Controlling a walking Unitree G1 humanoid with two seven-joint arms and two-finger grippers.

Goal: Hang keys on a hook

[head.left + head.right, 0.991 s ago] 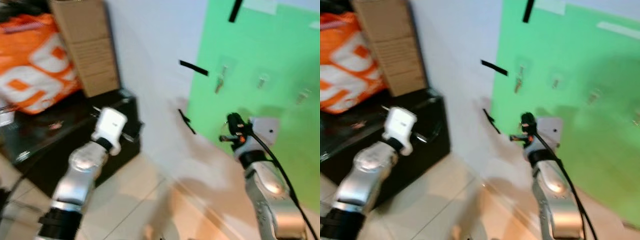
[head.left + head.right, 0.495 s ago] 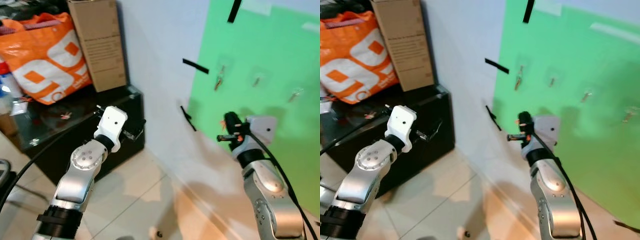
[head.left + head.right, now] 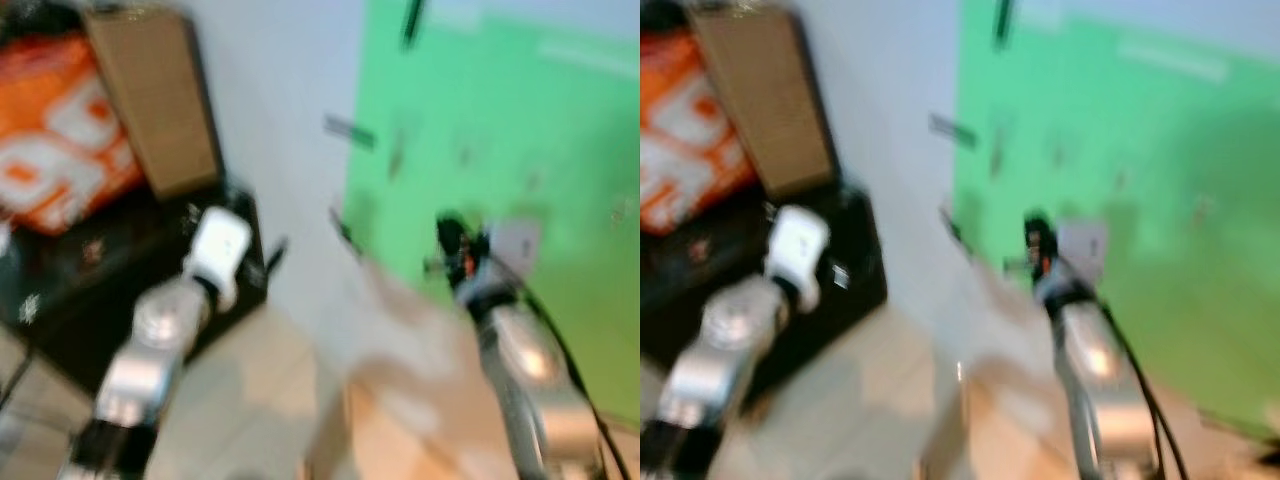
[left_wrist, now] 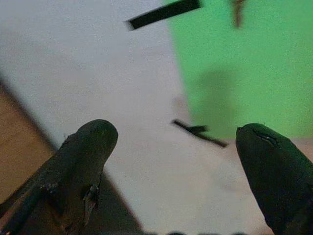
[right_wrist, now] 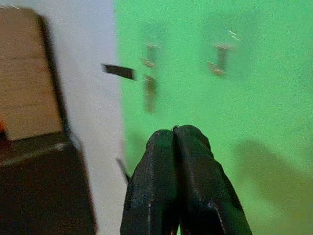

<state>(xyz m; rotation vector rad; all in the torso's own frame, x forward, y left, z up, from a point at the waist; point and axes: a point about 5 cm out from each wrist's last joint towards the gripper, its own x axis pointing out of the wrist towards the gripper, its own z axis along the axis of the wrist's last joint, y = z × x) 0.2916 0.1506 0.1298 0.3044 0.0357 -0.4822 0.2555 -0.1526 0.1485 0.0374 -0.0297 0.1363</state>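
Both head views are smeared by motion. The right gripper [image 5: 175,147] is raised in front of the green panel [image 3: 520,150], its two black fingers pressed flat together with no gap between them; whether anything is pinched there cannot be told. On the far panel a key [image 5: 149,93] hangs from the left hook [image 5: 150,51], its long axis vertical, tip pointing down. A second hook [image 5: 220,58] sits to its right. The left gripper [image 4: 176,161] is spread wide, facing the white wall [image 4: 98,73] beside a black cabinet [image 3: 90,290], cardboard box [image 3: 150,100] and orange bag [image 3: 50,150].
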